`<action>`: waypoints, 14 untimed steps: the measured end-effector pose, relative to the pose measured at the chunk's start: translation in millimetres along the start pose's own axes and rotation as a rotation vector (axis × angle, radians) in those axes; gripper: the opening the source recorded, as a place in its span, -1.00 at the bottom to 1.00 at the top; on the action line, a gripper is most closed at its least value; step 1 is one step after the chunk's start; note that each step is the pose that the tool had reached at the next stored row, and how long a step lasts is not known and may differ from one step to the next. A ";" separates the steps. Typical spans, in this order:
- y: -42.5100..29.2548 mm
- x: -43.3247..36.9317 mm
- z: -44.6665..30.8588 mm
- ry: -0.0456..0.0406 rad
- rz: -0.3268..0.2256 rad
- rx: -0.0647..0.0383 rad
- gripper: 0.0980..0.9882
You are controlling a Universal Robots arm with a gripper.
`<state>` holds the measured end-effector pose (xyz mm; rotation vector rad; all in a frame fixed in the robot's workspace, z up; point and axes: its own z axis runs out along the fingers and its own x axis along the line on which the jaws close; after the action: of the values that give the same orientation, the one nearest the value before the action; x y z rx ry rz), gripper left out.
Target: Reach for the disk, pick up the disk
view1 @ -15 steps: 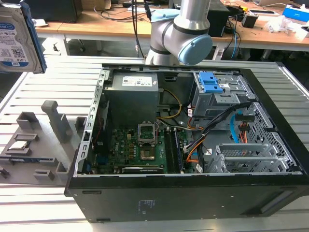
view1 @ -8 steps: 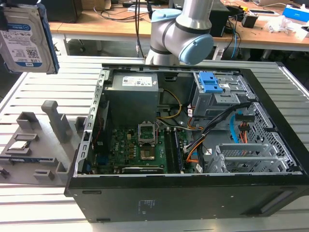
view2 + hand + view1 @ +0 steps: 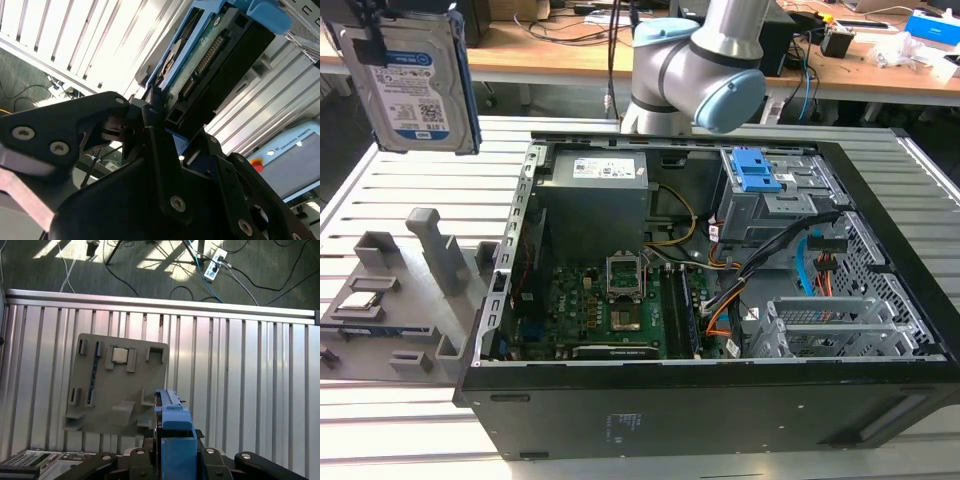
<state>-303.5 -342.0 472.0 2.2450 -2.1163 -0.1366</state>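
Observation:
The disk [image 3: 415, 85], a silver hard drive with a white-and-blue label and a blue frame, hangs high above the slatted table at the exterior view's left, label facing the camera. My gripper [image 3: 408, 12] is shut on its upper end, with a black finger [image 3: 362, 45] running down one side. In the second wrist view the disk [image 3: 210, 55] is edge-on, its green circuit board showing, clamped in the gripper [image 3: 155, 107]. In the first wrist view its blue frame [image 3: 172, 422] sticks out of the gripper [image 3: 172, 460], well above the grey fixture.
An open black computer case [image 3: 720, 400] fills the middle of the slatted metal table [image 3: 390, 420], with a blue-tabbed drive cage [image 3: 760, 175] inside. A grey fixture plate [image 3: 410, 320] holding a small silver chip [image 3: 119, 355] lies beside the case. The arm's elbow [image 3: 705, 70] stands behind the case.

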 end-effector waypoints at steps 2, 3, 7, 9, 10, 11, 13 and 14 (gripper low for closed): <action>-9.3 0.5 -0.9 0.0005 0.000 0.000 -0.40; -18.2 1.0 -1.6 0.0010 0.000 0.000 -0.40; -43.3 2.3 -3.9 0.0026 0.000 0.000 -0.40; -56.8 3.1 -5.2 0.0036 0.000 0.000 -0.40; -65.6 3.5 -5.9 0.0041 0.000 0.000 -0.40; -69.9 3.7 -6.3 0.0042 0.000 0.000 -0.40; -80.4 4.3 -7.3 0.0050 0.000 0.000 -0.40; -85.7 4.6 -7.8 0.0053 0.000 0.000 -0.40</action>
<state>-217.4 -341.6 471.1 2.2421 -2.1140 -0.1309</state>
